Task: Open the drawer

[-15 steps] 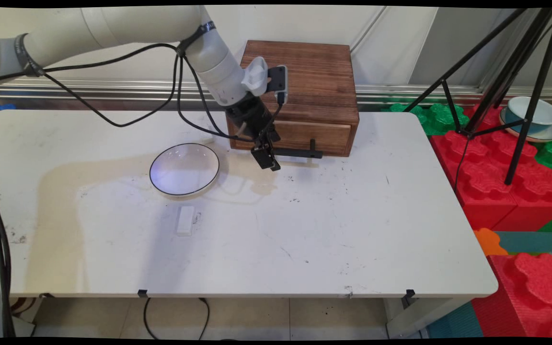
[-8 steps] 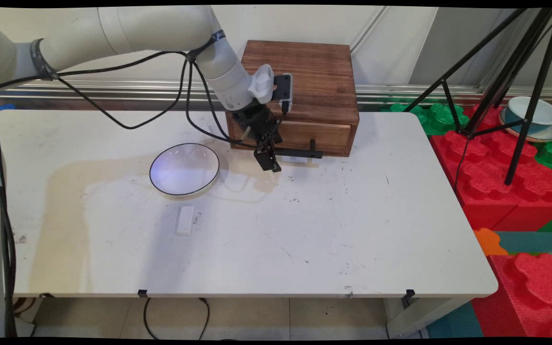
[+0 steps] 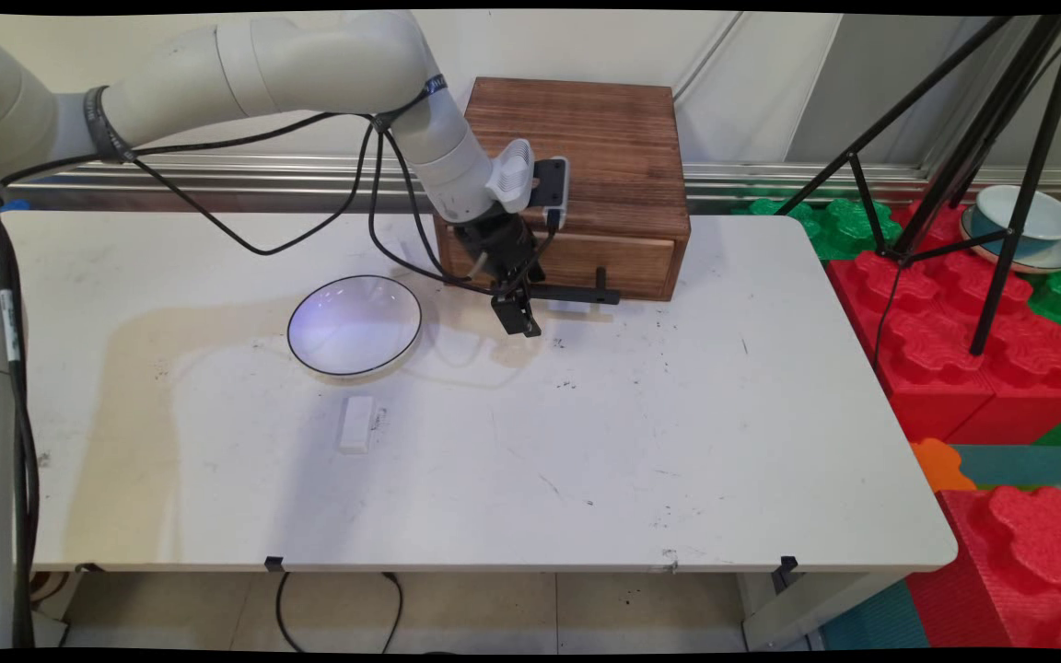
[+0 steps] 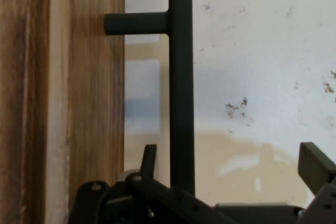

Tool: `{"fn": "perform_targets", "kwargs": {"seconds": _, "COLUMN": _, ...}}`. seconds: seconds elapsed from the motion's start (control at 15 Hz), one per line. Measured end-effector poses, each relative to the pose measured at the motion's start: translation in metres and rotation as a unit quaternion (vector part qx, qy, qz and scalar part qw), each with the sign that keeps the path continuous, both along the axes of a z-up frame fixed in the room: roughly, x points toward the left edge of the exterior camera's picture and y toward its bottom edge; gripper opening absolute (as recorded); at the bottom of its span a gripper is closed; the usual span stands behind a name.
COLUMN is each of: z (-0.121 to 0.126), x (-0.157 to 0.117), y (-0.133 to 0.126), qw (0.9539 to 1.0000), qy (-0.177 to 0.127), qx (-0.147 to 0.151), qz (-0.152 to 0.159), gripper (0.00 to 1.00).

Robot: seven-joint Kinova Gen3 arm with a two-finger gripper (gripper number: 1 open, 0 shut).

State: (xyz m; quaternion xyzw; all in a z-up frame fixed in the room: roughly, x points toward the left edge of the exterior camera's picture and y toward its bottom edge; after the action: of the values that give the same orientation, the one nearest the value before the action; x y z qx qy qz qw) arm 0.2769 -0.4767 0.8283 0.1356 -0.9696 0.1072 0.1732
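On the left of the white counter (image 3: 696, 442) sits a round white plate (image 3: 355, 325) with a thin dark rim, on a faint tan stain. Nearer the front edge, apart from the plate, lies a small white block (image 3: 355, 424); what it is cannot be made out.

Right of the plate, the black hand (image 3: 519, 318) hangs low over the counter at the left end of the black bar handle (image 3: 577, 295) of a wooden drawer box (image 3: 586, 175). In the hand view its fingers are spread: one finger (image 4: 149, 161) shows between the drawer front (image 4: 79, 93) and the bar (image 4: 181, 82), the other (image 4: 315, 166) stands well off on the far side, so the bar runs between them with neither pad seen touching it. The bar's near end is cut off behind the hand's linkage, and only one of its posts shows. The arm's wrist covers the box's left front corner in the main view.

Off the counter to the right stand red and green foam blocks (image 3: 973, 359), a black tripod (image 3: 1000, 138) cut off at the top, and a pale bowl on a saucer (image 3: 1023, 226) partly behind a tripod leg.
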Motion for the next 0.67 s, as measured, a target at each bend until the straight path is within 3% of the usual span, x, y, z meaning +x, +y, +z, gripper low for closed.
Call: {"fn": "perform_targets", "kwargs": {"seconds": 0.67, "z": -0.0086, "x": -0.0101, "y": 0.0017, "qw": 0.9999, "qy": 0.001, "qx": 0.004, "qz": -0.011, "gripper": 1.00}}
